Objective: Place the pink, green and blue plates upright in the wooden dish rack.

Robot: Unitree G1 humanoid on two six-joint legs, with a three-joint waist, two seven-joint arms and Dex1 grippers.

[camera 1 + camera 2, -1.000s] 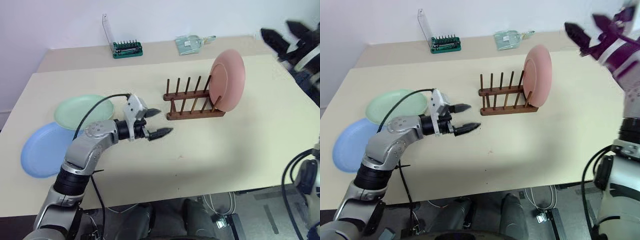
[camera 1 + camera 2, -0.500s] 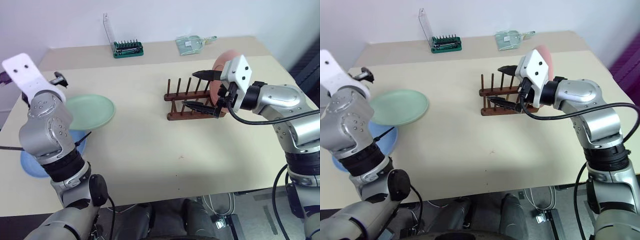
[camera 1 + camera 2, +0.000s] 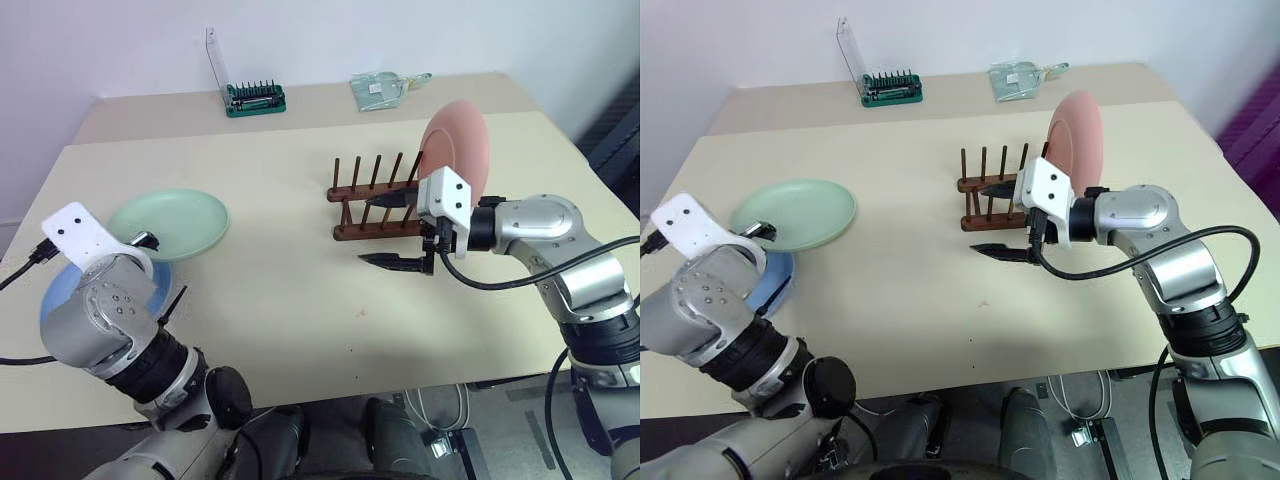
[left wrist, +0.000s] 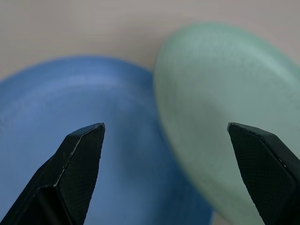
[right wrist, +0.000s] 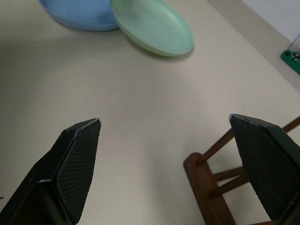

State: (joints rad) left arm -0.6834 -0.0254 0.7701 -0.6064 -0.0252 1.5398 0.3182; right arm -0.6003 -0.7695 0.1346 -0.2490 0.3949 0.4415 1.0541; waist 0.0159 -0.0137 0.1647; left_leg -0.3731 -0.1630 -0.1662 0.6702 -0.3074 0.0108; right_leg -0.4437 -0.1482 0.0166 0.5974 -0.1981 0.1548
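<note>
**Me:** Hovering is the word for it. My left gripper (image 4: 166,173) hangs just above the two plates lying flat at my left, fingers spread as wide as they go, nothing between them. From that wrist I look down on the seam where the green plate (image 3: 168,222) laps over the blue plate (image 3: 95,300).

**Partner:** Why stand over the overlap?

**Me:** The green one rests with its edge on top of the blue, so that rim sits slightly proud of the table (image 3: 300,310). I judge it the easiest lip to get a finger under, and it has to come off before the blue plate is free anyway.

**Partner:** And your other claw?

**Me:** My right gripper (image 3: 392,230) is wide open too and holds nothing. It sits well above the table just in front of the wooden dish rack (image 3: 385,205), fingers pointing across toward my left. I read that as standing by, clear of the pegs.

**Partner:** What's in the rack?

**Me:** The pink plate (image 3: 456,160) stands on edge at the rack's right end, leaning between the pegs there. The slots to its left are open for the others. The screwdriver bit set (image 3: 254,97) at the far edge is no concern of mine.
</note>
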